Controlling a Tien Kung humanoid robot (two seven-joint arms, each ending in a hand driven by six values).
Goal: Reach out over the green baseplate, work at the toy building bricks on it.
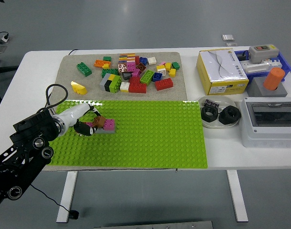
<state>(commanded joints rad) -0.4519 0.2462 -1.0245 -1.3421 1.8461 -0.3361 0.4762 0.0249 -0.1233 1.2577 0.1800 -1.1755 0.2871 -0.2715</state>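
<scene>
I have the left hand [90, 125] out over the green baseplate [150, 136], its fingers closed around a brown brick [98, 122] over the middle of the short row of bricks [106, 126] on the plate's left part. To seat it well, I think I should line its studs up squarely over the row, then press straight down. The row shows pink and grey blocks, low and pressed onto the studs. The right arm is out of view.
</scene>
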